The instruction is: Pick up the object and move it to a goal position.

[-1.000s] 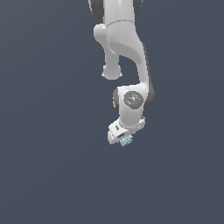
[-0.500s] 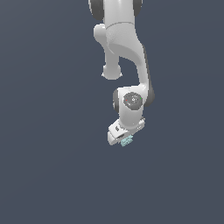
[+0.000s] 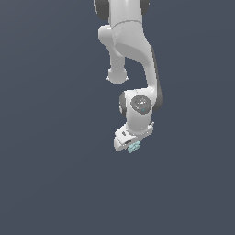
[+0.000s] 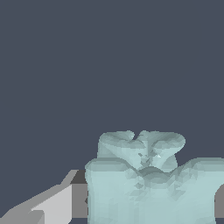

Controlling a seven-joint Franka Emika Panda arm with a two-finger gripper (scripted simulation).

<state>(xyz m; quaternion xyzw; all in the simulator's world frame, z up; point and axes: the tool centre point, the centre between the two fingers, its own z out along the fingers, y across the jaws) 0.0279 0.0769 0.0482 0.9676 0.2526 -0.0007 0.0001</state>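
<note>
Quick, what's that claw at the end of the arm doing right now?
Gripper: closed on the pale cyan blocky object.

White arm [image 3: 137,55] bent downward, tool [image 3: 132,146] clamped (fingers mostly hidden)

One arm [image 3: 131,55], one tool [image 3: 130,144], one pale mint object [image 3: 134,147].

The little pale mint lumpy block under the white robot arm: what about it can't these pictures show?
- Exterior view: the pale mint lumpy block is too small to read its shape; the white pincer covers its upper part.
- Wrist view: the block is cut off by the frame edge; only one grey finger shows, so the grip itself is unclear.
- No goal position is visible in either view.
</note>
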